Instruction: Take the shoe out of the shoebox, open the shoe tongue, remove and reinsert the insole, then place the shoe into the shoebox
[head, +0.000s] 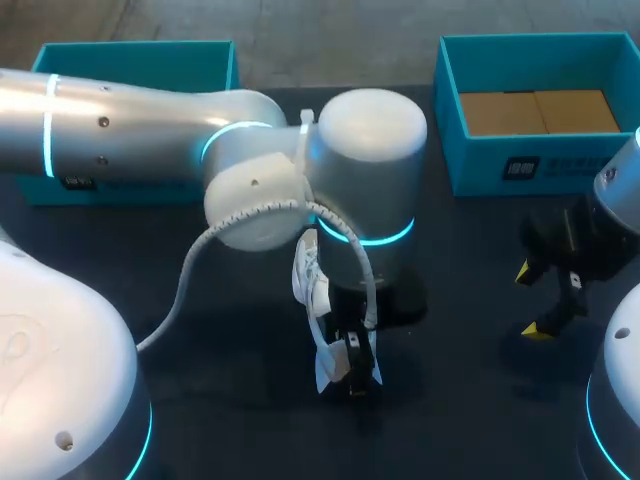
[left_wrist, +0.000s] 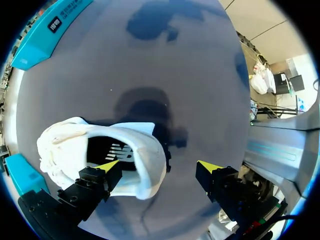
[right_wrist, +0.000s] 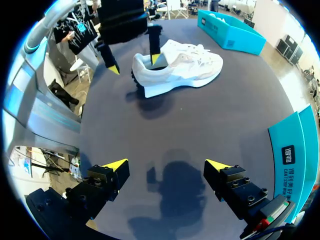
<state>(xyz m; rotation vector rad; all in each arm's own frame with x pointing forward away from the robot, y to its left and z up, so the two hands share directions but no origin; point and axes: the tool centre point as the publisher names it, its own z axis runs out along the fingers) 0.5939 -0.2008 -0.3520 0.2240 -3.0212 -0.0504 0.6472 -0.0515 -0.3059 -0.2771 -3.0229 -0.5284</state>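
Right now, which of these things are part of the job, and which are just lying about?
Job: shoe; left pincer, one finger above it; right pincer; left box; right box.
Lying about: cardboard inside the right box.

I take this for a robotics lab, and my place in it for a test bench. My left arm (head: 120, 125) and right arm (head: 612, 185) are silver machine limbs with glowing cyan rings at the joints, and a ribbed white cable (head: 185, 275) loops along the left one. Both stand over a plain dark table (head: 460, 330) set out like a trial station. An open teal left box (head: 140, 65) sits at one far corner. A matching right box (head: 470, 160) at the other is lined with brown cardboard (head: 535, 112).
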